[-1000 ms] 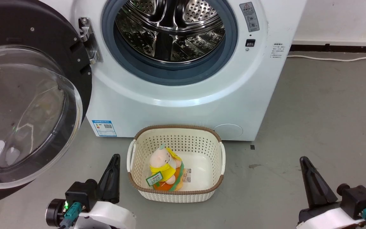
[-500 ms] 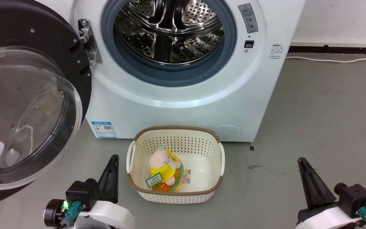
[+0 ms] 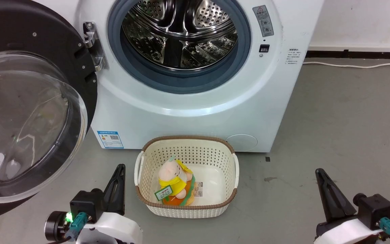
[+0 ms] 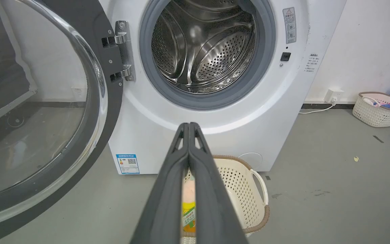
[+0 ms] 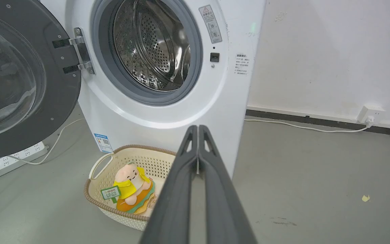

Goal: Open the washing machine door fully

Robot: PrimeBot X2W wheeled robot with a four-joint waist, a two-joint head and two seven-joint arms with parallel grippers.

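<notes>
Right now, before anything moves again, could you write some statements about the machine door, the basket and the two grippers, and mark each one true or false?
1. The washing machine door stands swung open, at the robot's left. True.
2. The left gripper is clamped on the door's rim. False: it is shut on nothing and apart from the door.
3. The basket on the floor in front of the machine holds a plush toy. True.
4. The drum is full of clothes. False: the part in view shows only bare steel.
5. The right gripper has its fingers spread wide. False: they are pressed together.
</notes>
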